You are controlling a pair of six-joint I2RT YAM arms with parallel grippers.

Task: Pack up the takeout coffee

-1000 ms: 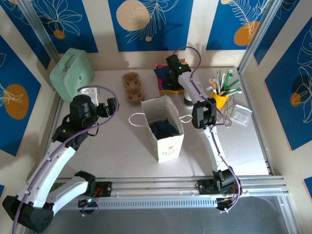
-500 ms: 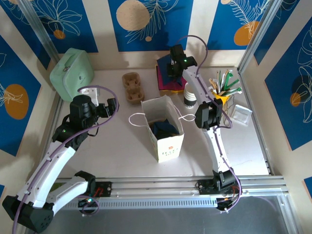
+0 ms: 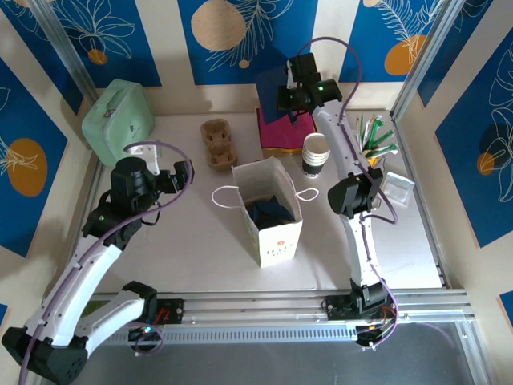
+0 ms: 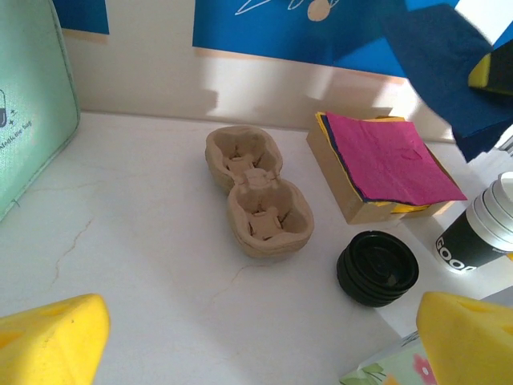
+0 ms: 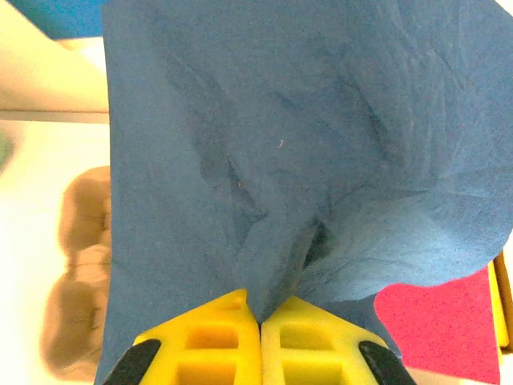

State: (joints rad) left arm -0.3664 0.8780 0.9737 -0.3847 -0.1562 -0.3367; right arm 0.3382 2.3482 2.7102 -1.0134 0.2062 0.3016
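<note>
We see the right gripper (image 5: 260, 322) at the upper middle of the overhead frame, above the back of the table. Its yellow fingers (image 5: 204, 341) are pressed together, pinching a dark blue crumpled tissue sheet (image 5: 304, 160), which fans out in front of its wrist camera.

Just under it lies a flat pile of coloured paper napkins with a magenta one on top (image 4: 393, 156). Beside the pile, to the lower right in the left wrist view, stand a stack of round black plastic lids (image 4: 377, 269) and a stack of lidless white-and-dark paper cups (image 4: 485, 233). A brown moulded cardboard two-cup carrier (image 4: 256, 192) sits left of the napkins.

The left gripper (image 3: 186, 172) hangs at centre left of the overhead frame with its fingers spread wide and nothing between them.

In the middle of that frame stands an open white paper bag with handles (image 3: 276, 237), with dark blue paper inside. We cannot tell where the takeout coffee is. A mint green case (image 3: 119, 116) sits at the upper left.
</note>
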